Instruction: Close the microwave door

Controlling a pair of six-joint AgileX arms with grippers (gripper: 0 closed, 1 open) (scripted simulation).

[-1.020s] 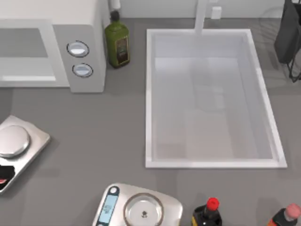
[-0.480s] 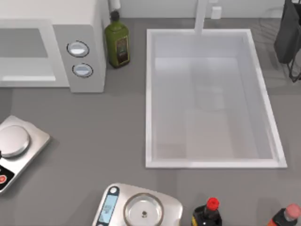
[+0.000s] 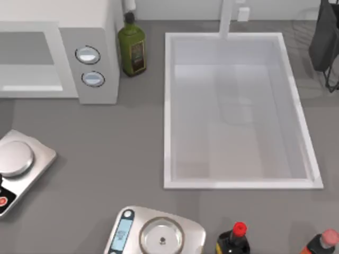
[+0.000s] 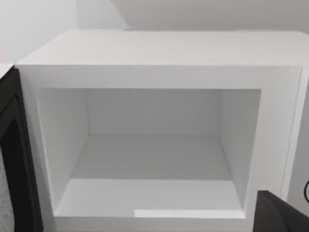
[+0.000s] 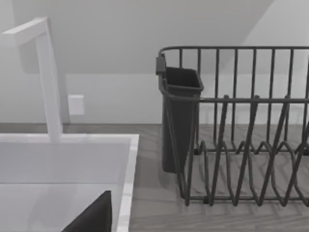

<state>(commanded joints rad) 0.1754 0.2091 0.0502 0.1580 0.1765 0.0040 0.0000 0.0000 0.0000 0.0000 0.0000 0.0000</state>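
**Still ajar: microwave cavity open**

Plainly, the microwave door (image 4: 12,159) stands swung out at the cavity's left edge, at the table's far left. Whether either gripper's fingers are parted, I cannot tell. An olive-oil bottle (image 3: 131,46) stands just beside the microwave (image 3: 58,58).

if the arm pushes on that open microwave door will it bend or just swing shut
The microwave door looks like a rigid framed panel, so it should probably swing rather than flex. It stands wide open beside the empty cavity, so it likely needs a long sweeping push. The big boxy microwave seems unlikely to slide.
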